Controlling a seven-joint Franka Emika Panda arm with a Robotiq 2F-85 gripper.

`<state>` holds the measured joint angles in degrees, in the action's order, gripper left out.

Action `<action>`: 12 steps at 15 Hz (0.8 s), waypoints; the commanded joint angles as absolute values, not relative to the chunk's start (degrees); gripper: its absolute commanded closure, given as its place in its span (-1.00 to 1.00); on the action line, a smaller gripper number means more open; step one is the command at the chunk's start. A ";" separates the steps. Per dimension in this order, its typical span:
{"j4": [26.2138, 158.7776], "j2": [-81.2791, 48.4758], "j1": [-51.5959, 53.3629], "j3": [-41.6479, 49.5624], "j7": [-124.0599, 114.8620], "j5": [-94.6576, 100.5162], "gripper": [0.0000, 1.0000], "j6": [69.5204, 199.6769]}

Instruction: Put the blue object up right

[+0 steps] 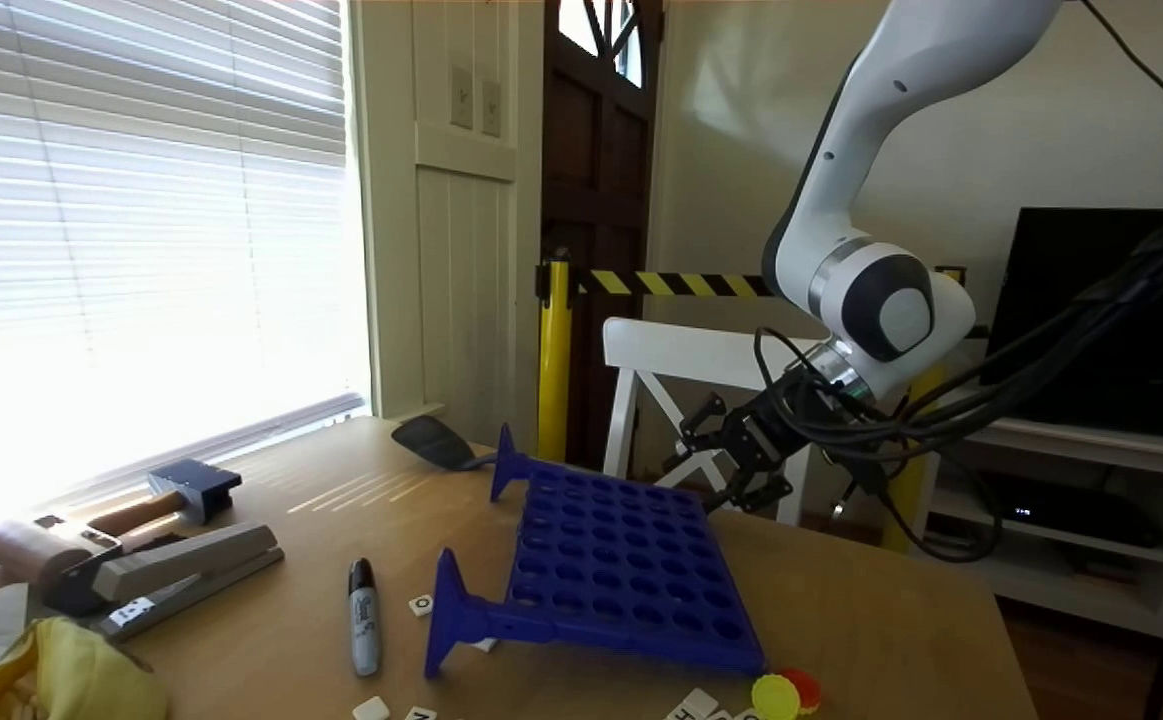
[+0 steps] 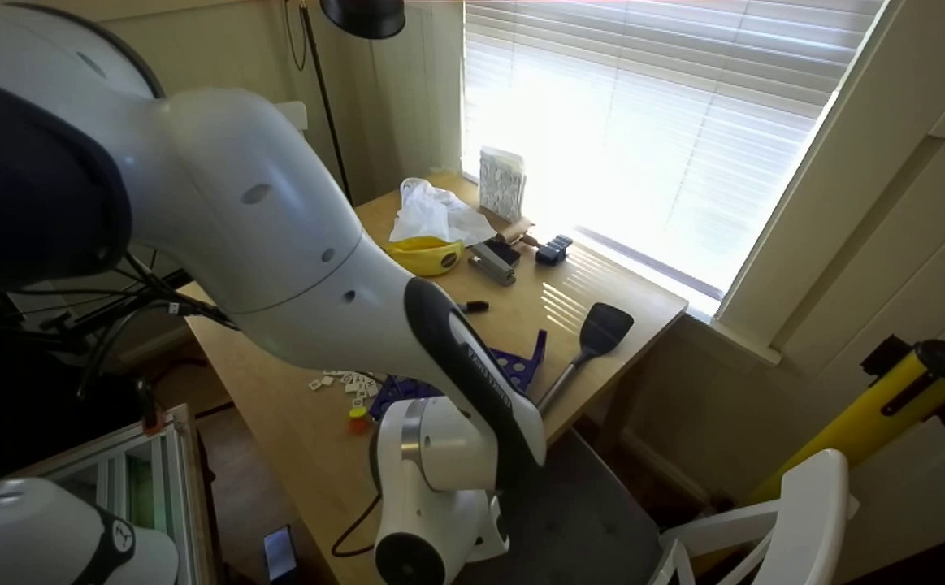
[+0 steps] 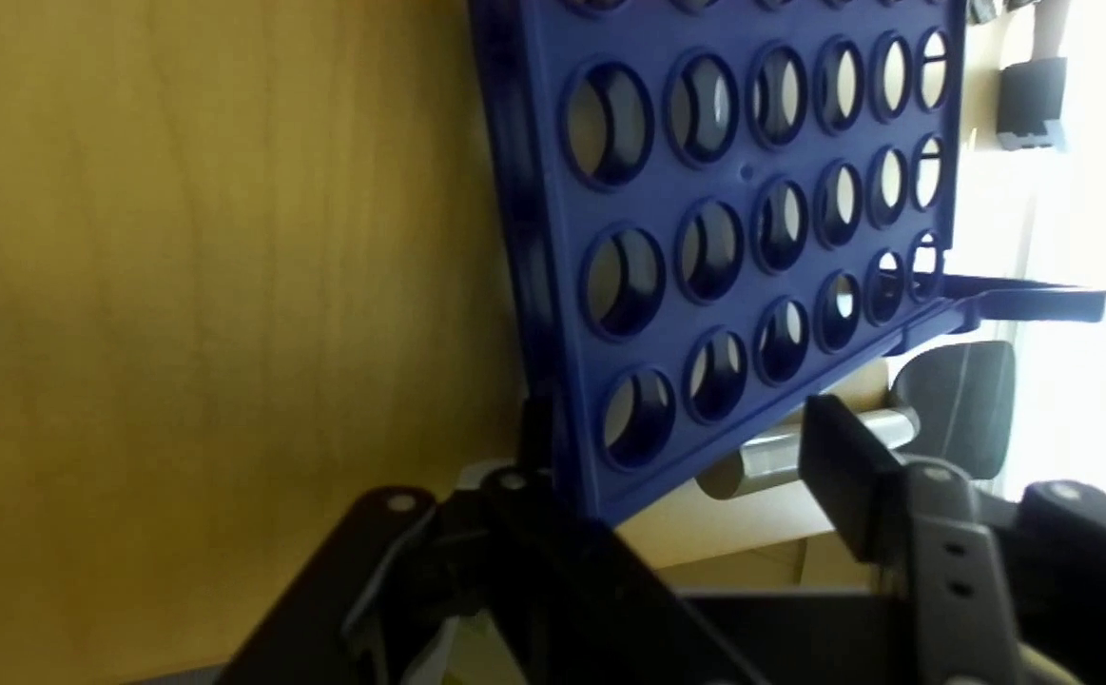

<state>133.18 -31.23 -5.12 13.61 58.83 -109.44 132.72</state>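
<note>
Gripper [image 3: 678, 423] spread at edge of blue panel [image 3: 747, 297], roomy tabletop [image 3: 229, 285] alongside

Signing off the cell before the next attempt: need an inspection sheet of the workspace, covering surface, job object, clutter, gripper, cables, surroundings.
Surface: wooden table, light stripes on the window side.
Spills: nothing seen.
Job object: blue grid panel lying over, not upright.
Clutter: marker, stapler, spatula, letter tiles, yellow disc, red disc, yellow pouch, white plastic bag.
Gripper: open at a corner of the panel; one jaw close to its edge, contact unclear.
Cables: black bundle runs to the arm, loops hanging.
Surroundings: window blinds, white chair, barrier tape on a yellow post, lamp.
</note>
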 commanded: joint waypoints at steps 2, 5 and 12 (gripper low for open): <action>131.89 -31.86 -4.99 13.57 57.58 -109.91 -0.50 133.67; 131.88 -31.74 -4.58 13.68 58.17 -110.22 -0.39 134.97; 133.32 -29.89 -2.62 13.33 58.03 -110.30 -0.16 141.36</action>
